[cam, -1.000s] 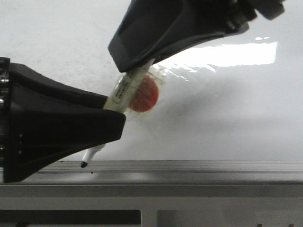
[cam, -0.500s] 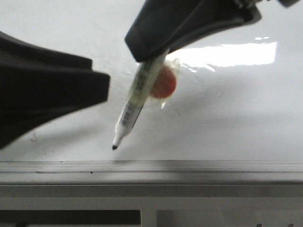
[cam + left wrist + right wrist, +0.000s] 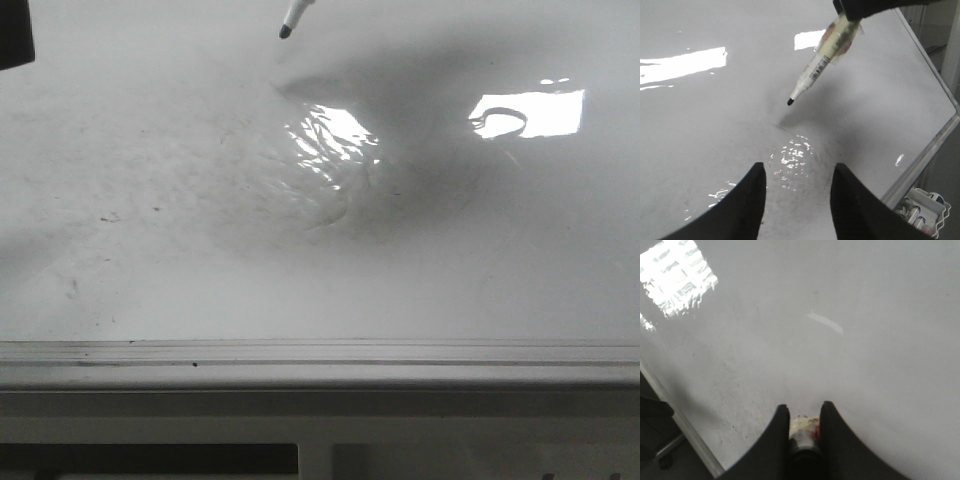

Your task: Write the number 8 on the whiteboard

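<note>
The whiteboard (image 3: 420, 270) is a glossy white board with grey smudges and a grey metal frame edge (image 3: 320, 352); it also fills the left wrist view (image 3: 715, 115) and the right wrist view (image 3: 850, 315). No number 8 shows on it. My right gripper (image 3: 802, 412) is shut on a marker pen (image 3: 822, 62), whose black tip (image 3: 286, 31) hangs just above the board at the top of the front view. My left gripper (image 3: 799, 170) is open and empty, above the board near the pen tip; only a dark corner of it (image 3: 15, 35) shows in the front view.
Bright light reflections lie on the board (image 3: 530, 112). A white rack with markers (image 3: 920, 215) stands beyond the board's edge in the left wrist view. A dark shape (image 3: 652, 430) lies off the board edge in the right wrist view.
Both grippers have moved up and away from the front edge of the board. The pen in the right gripper rose with it; only its tip stays in the front view. The left gripper has almost left that view.
</note>
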Robot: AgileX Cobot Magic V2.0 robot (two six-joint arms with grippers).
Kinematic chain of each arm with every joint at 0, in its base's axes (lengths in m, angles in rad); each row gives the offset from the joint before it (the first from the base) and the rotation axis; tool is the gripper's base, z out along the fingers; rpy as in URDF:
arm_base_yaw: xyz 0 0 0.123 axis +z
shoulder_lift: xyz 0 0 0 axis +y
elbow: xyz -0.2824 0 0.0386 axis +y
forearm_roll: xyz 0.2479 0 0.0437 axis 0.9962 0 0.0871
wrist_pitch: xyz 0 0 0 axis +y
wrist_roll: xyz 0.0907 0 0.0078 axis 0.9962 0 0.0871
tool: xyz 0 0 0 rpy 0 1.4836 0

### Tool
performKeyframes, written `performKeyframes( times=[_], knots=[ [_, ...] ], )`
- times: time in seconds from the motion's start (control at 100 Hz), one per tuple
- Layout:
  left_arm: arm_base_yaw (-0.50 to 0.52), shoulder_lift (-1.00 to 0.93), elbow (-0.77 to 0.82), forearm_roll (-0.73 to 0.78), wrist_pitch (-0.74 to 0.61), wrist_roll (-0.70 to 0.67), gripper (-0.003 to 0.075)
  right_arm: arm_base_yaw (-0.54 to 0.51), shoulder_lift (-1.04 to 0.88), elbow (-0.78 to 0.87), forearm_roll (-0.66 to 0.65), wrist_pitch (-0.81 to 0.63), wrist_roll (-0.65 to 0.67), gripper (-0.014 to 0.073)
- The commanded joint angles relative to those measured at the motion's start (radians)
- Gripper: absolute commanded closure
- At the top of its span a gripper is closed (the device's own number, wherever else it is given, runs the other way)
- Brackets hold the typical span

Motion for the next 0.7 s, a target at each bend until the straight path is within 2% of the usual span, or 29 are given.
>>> performKeyframes(
  times=[0.0, 0.26, 0.5, 0.61, 0.69],
  knots=[
    [0.000, -0.001, -0.055, -0.012, -0.021, 0.025, 0.0438, -0.025, 0.027, -0.037, -0.008, -0.064, -0.004, 0.0655],
    [0.000, 0.008, -0.073, -0.012, -0.015, 0.025, 0.0438, -0.027, 0.105, -0.037, -0.005, -0.031, 0.003, 0.0655],
    [0.000, 0.008, -0.073, -0.014, -0.011, 0.037, 0.0438, -0.027, 0.050, -0.027, -0.051, 0.132, 0.003, 0.0655],
    [0.000, 0.008, -0.073, -0.014, -0.011, 0.038, 0.0437, -0.010, 0.065, -0.027, -0.036, 0.112, 0.005, 0.0655],
    [0.000, 0.008, -0.073, -0.014, -0.011, 0.039, 0.0437, 0.034, 0.091, -0.027, -0.036, 0.045, 0.005, 0.0655]
  ],
)
